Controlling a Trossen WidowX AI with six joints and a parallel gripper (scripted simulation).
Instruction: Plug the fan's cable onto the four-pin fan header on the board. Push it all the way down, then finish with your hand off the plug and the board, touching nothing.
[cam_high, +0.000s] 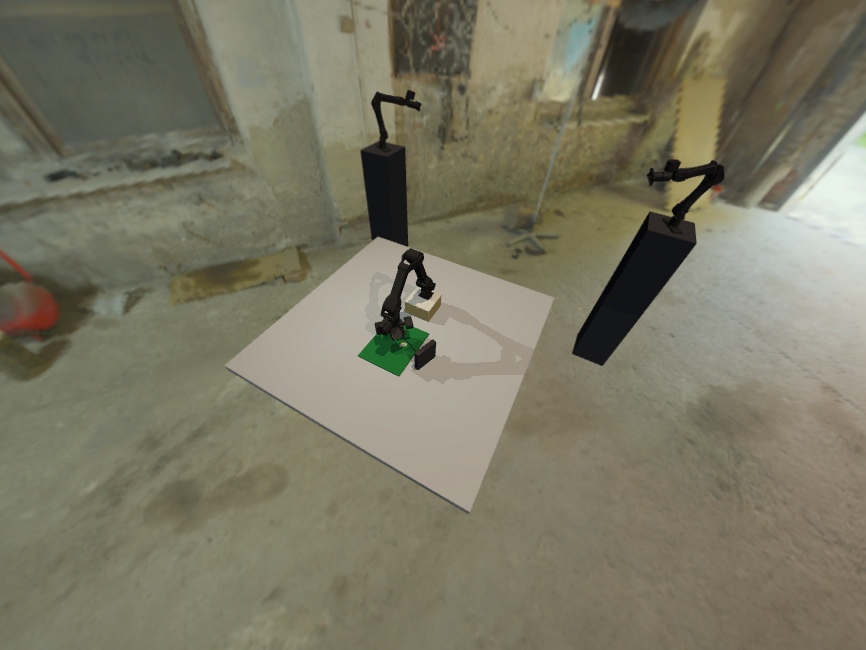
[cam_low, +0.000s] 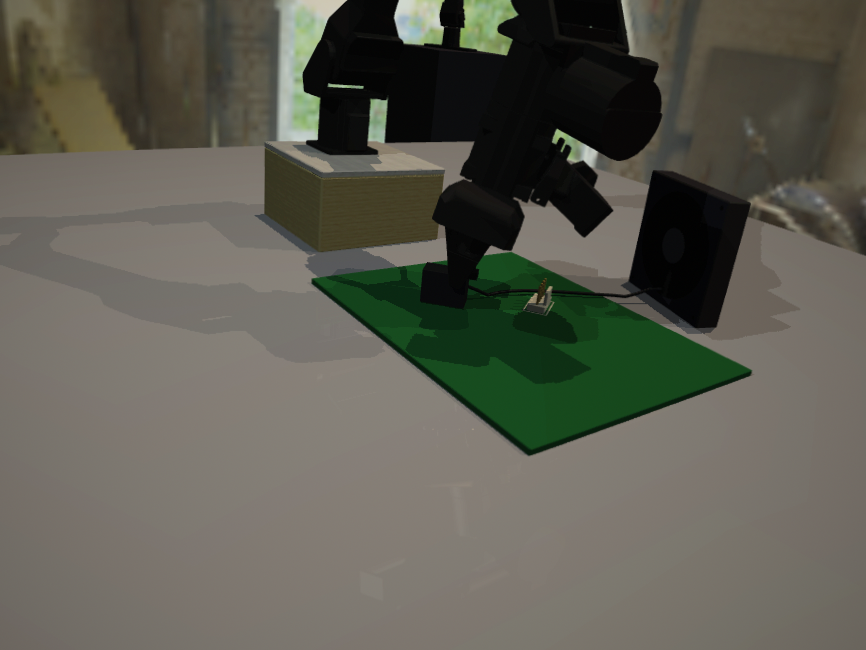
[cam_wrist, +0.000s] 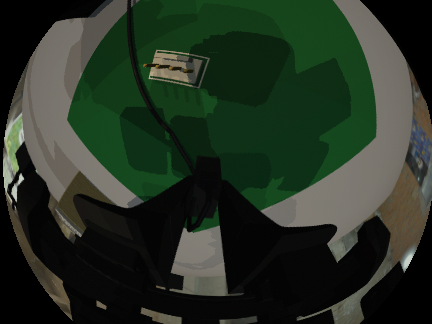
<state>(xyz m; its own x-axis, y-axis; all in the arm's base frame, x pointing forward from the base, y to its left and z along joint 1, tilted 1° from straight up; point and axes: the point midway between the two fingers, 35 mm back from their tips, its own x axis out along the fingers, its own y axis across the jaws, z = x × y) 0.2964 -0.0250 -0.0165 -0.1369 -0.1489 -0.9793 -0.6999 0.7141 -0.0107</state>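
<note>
Gripper (cam_high: 397, 334) (cam_low: 459, 285) (cam_wrist: 207, 184) pinches the black plug (cam_low: 442, 285) (cam_wrist: 208, 172), nearly shut. I cannot see the plug's underside. Bare green board (cam_high: 384, 360) (cam_low: 559, 412) (cam_wrist: 320, 45) surrounds the header (cam_high: 403, 344) (cam_low: 541, 302) (cam_wrist: 177, 70).

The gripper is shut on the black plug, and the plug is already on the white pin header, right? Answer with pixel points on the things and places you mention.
Not quite: the black plug (cam_low: 443, 285) (cam_wrist: 208, 167) is off the white pin header (cam_low: 540, 303) (cam_wrist: 172, 75), its pins bare in the wrist view. The gripper (cam_low: 458, 279) (cam_wrist: 207, 184) is indeed shut on the plug.

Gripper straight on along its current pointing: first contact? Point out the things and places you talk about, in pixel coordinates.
Likely the green board (cam_high: 383, 358) (cam_low: 559, 391) (cam_wrist: 320, 110), just below the black plug (cam_low: 443, 285) (cam_wrist: 208, 170) in the gripper's (cam_low: 458, 283) (cam_wrist: 207, 185) fingers. Remaining gap unclear: shadow and plug hide it.
</note>
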